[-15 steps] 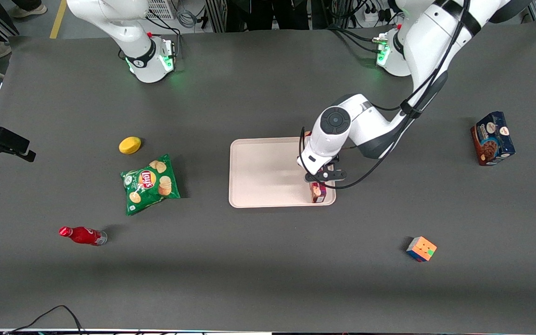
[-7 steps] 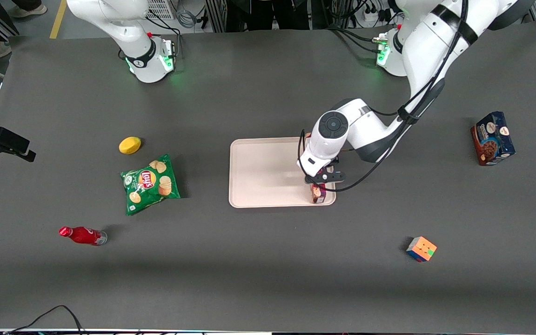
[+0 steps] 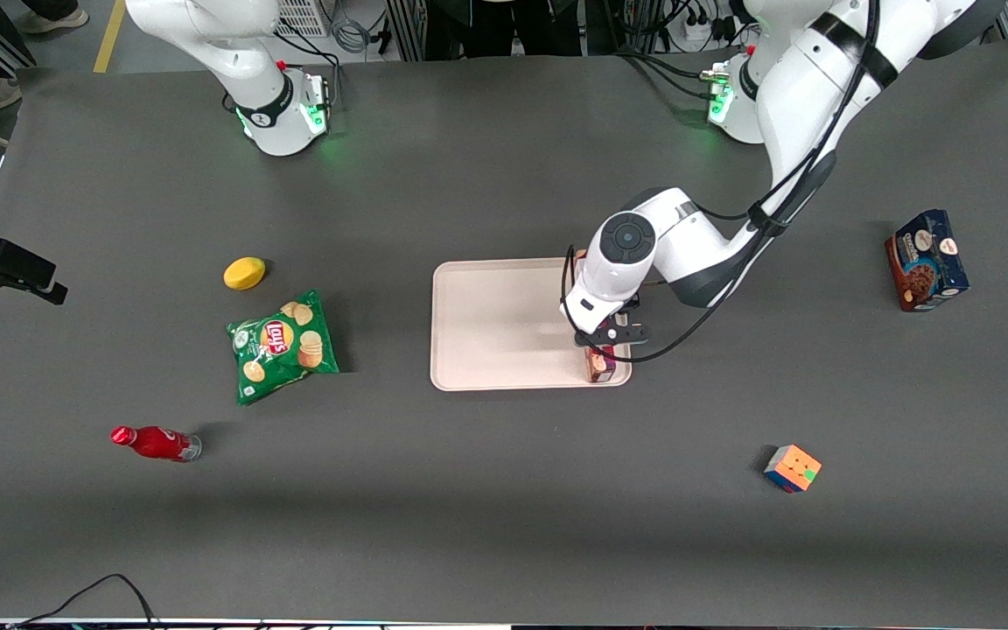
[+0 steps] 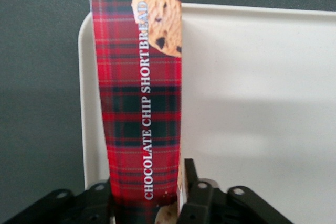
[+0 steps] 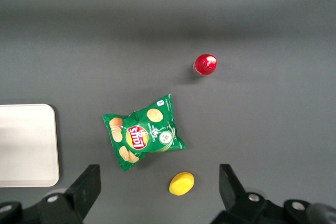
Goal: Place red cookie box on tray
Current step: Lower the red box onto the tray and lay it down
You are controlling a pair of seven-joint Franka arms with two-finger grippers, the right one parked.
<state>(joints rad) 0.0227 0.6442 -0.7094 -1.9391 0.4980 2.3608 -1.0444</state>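
Claw (image 4: 149,203) opening to release red cookie box (image 4: 139,103) on tray (image 3: 495,324) edge.

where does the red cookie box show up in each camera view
Front view: the red cookie box shows under the working arm's tool, at the tray's corner nearest the camera, toward the working arm's end.
Left wrist view: the box runs lengthwise between the tool's fingers, along the tray's edge.
Right wrist view: not in it; only a tray corner shows.
Shared landmark: the tray.
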